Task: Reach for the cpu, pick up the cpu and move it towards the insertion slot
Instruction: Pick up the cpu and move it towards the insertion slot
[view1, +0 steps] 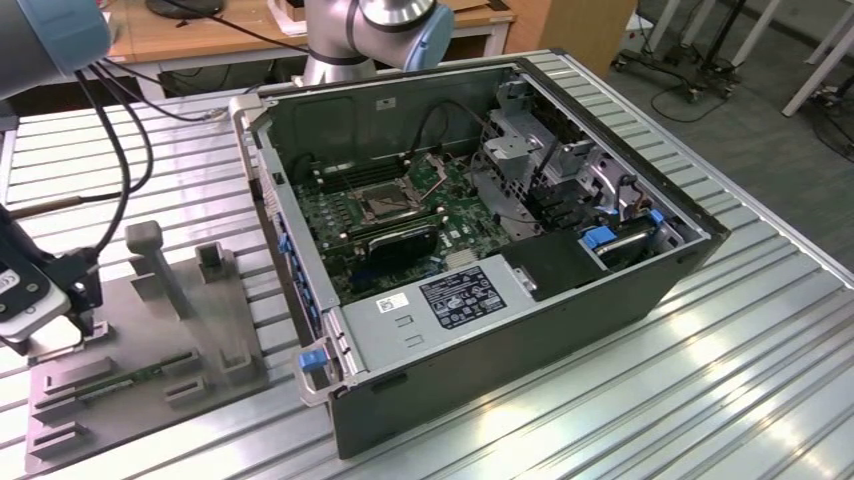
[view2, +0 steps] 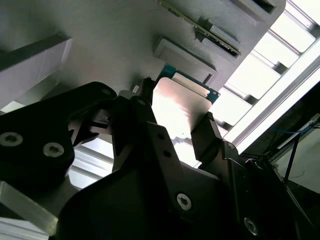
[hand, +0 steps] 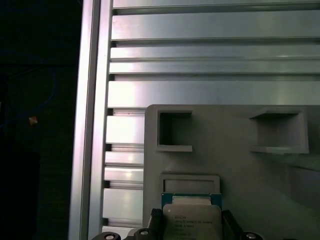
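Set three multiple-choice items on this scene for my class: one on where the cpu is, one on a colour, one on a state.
1. Where is the cpu?
A on the floor
B between the gripper fingers, at the grey fixture
C in a person's hand

2. What colour is the circuit board?
A red
B green
C white

3. The computer case is:
A open on one side
B shut all round
C lying in pieces

Answers:
B, both wrist views show fingers flanking the cpu over the fixture.
B, the exterior view shows a green board.
A, the board shows through the case's open side.
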